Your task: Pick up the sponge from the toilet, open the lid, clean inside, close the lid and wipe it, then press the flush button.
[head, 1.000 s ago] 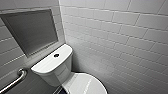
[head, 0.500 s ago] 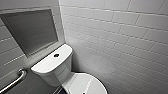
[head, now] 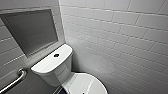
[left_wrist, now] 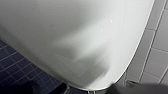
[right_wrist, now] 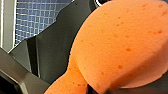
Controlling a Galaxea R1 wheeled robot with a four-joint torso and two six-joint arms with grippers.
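Right hand (right_wrist: 86, 86) is squeezing the orange sponge (right_wrist: 120, 45). The flush button (head: 56, 55) is sitting atop the toilet (head: 53, 71), behind its closed lid (head: 85, 85).

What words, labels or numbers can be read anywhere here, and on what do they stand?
None can be read.
The toilet, its flush button, the wall tiles and the sponge bear no legible text; a tiny dark mark on the lid is too small to read.
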